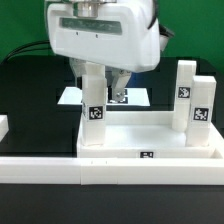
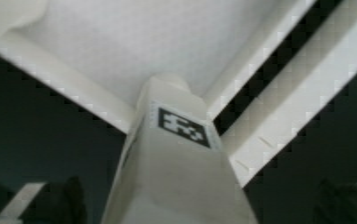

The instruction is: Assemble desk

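Observation:
The white desk tabletop lies tray-like at the front, and its inner face fills the far part of the wrist view. A white square leg with a tag stands upright in its corner on the exterior view's left. Two more tagged legs stand at the exterior view's right. My gripper hangs over the left leg and straddles its top. In the wrist view that leg rises between my gripper fingers. The grey fingers stand apart from the leg, open, with gaps on both sides.
A long white rail runs along the front of the tabletop. Another white piece shows at the exterior view's left edge. The marker board lies on the black table behind the gripper.

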Action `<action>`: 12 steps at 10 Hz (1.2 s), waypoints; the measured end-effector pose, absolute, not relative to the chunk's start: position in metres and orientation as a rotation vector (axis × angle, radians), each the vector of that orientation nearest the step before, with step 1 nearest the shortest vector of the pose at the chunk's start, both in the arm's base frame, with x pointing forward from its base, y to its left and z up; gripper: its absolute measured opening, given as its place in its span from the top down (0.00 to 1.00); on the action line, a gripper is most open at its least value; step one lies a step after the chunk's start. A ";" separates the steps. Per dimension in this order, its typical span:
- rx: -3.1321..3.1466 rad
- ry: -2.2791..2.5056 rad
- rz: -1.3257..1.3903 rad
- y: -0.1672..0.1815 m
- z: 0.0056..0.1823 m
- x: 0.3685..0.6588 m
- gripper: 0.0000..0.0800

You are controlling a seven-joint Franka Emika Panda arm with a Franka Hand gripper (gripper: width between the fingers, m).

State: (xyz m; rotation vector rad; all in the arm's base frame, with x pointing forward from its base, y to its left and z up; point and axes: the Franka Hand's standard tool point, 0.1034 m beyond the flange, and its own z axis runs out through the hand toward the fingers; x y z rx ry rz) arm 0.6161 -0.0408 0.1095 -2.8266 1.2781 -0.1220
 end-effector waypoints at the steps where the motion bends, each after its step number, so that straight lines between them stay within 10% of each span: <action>1: -2.851 1.228 -0.123 -0.041 0.109 0.616 0.19; 12: -3.189 -0.246 -0.185 -0.040 0.108 0.620 0.19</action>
